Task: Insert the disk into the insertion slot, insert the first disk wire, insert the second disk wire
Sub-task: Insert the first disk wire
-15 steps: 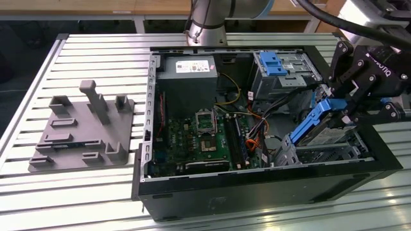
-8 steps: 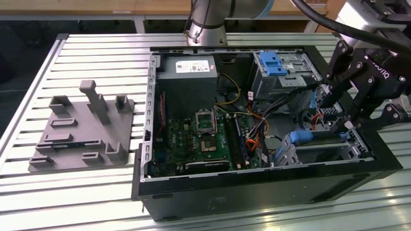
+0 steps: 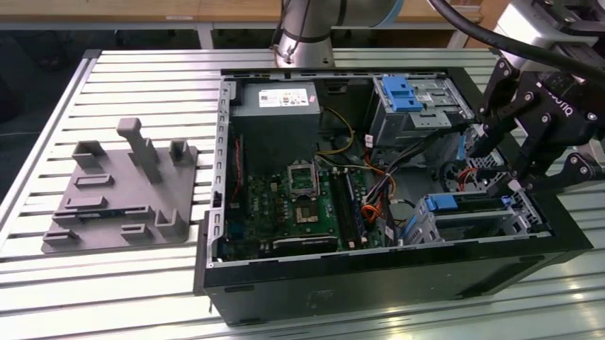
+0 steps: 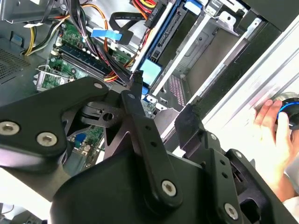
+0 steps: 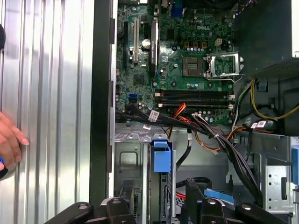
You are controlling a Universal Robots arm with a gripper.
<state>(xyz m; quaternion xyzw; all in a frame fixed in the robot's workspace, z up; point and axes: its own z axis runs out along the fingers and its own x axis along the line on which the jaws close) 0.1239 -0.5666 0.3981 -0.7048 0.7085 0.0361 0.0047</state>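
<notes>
tool (image 3: 495, 170) stands spread wide, holding nothing. the disk (image 3: 443, 204) sits in the insertion slot (image 3: 492, 227), just below the tool. caution: loose wires (image 5: 219, 140) beside the tool may snag it on descent and pull connectors loose.

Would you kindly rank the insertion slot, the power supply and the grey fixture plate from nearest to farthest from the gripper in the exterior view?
From the gripper:
1. Insertion slot, just below it, on the exterior view's right.
2. Power supply, across the case, toward the exterior view's left.
3. Grey fixture plate, outside the case, farthest left.
</notes>
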